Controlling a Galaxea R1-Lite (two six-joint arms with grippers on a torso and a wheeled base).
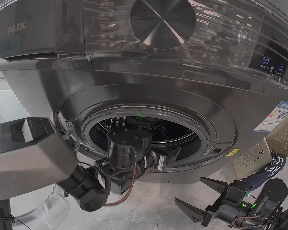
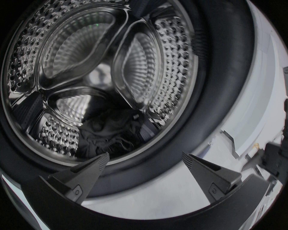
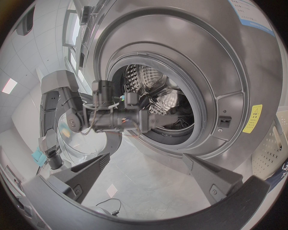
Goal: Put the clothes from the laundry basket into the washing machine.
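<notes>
Left pincer (image 2: pixel 144 155) spread at washing machine (image 1: pixel 152 97) mouth; right pincer (image 3: pixel 144 155) spread; yellow sticker (image 3: pixel 252 119) beside opening.

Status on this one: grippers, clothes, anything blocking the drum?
Left gripper open, empty, at drum mouth. Right gripper open, empty, near basket. Dark clothes in drum; one garment draped over basket. Nothing blocking.

Pale grey marbled floor tiles (image 1: pixel 147 218) spread beneath the right hand (image 1: pixel 187 189). A thin dark cable (image 3: pixel 108 204) lies looped on the floor near that hand, with a small bright patch of light (image 3: pixel 112 190) just beside it. Far beyond the hand, white panels (image 3: pixel 21 60) carry a lit rectangular lamp (image 3: pixel 9 86), and a window (image 3: pixel 71 28) shows farther along.
</notes>
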